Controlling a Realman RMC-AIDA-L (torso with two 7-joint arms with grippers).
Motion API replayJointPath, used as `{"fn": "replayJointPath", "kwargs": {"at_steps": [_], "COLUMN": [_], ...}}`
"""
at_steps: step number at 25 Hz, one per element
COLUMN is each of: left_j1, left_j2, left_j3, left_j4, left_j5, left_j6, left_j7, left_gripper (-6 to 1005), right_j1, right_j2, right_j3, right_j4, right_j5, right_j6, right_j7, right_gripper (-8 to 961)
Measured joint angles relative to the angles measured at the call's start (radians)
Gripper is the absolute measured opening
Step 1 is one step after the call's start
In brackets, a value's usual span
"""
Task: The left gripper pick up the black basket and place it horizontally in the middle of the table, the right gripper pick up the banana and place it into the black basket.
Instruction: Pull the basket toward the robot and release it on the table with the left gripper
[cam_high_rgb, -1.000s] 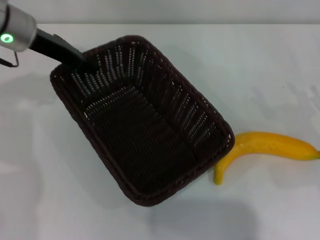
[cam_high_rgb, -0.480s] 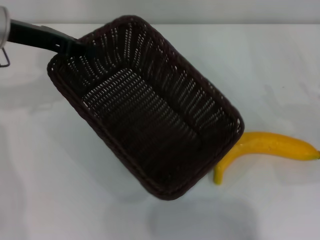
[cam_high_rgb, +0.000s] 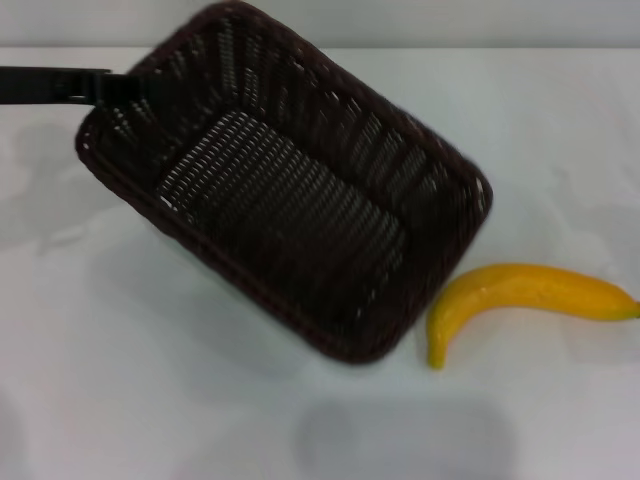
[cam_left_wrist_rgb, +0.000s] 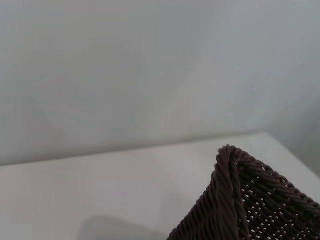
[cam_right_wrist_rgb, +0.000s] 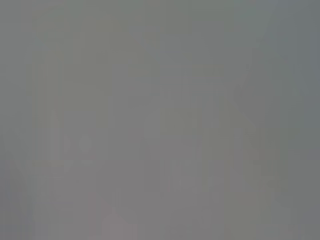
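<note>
The black basket (cam_high_rgb: 285, 190) hangs tilted above the white table (cam_high_rgb: 120, 400), its long axis running from the far left down toward the near right. My left gripper (cam_high_rgb: 125, 88) is shut on the basket's far-left rim corner; its black fingers reach in from the left edge. The left wrist view shows a braided corner of the basket (cam_left_wrist_rgb: 235, 200) over the table. The yellow banana (cam_high_rgb: 520, 295) lies on the table at the right, just clear of the basket's near-right corner. My right gripper is out of view; the right wrist view is plain grey.
The table's far edge (cam_high_rgb: 560, 48) meets a pale wall. A soft shadow (cam_high_rgb: 400, 435) lies on the table near the front.
The basket has been lifted higher and carried back, turning a little; its near-right corner has come away from the banana. The left arm has drawn back toward the left edge.
</note>
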Motion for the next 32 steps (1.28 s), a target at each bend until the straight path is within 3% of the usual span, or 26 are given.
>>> {"fn": "replayJointPath", "kwargs": {"at_steps": [7, 15, 23, 32], "left_j1": [0.073, 0.111, 0.072, 0.041], "left_j2": [-0.037, -0.057, -0.098, -0.098], "left_j3": [-0.177, -0.192, -0.185, -0.183], "left_j4": [-0.036, -0.158, -0.224, -0.269], "left_j5": [-0.085, -0.191, -0.191, -0.16], "left_j6": [0.028, 0.176, 0.3, 0.321], "left_j7": [0.006, 0.007, -0.001, -0.078], "left_gripper": [226, 244, 262, 283], "right_j1": [-0.012, -0.016, -0.015, -0.024], "right_j2": [-0.003, -0.008, -0.011, -0.014], "right_j3": [0.012, 0.046, 0.046, 0.083], "right_j4": [-0.078, -0.173, -0.258, -0.311], "right_j5": [0.001, 0.002, 0.002, 0.002], "right_j6": [-0.077, -0.181, -0.274, -0.283], "right_j7": [0.0, -0.01, -0.062, -0.095], "right_gripper": [859, 859, 859, 860]}}
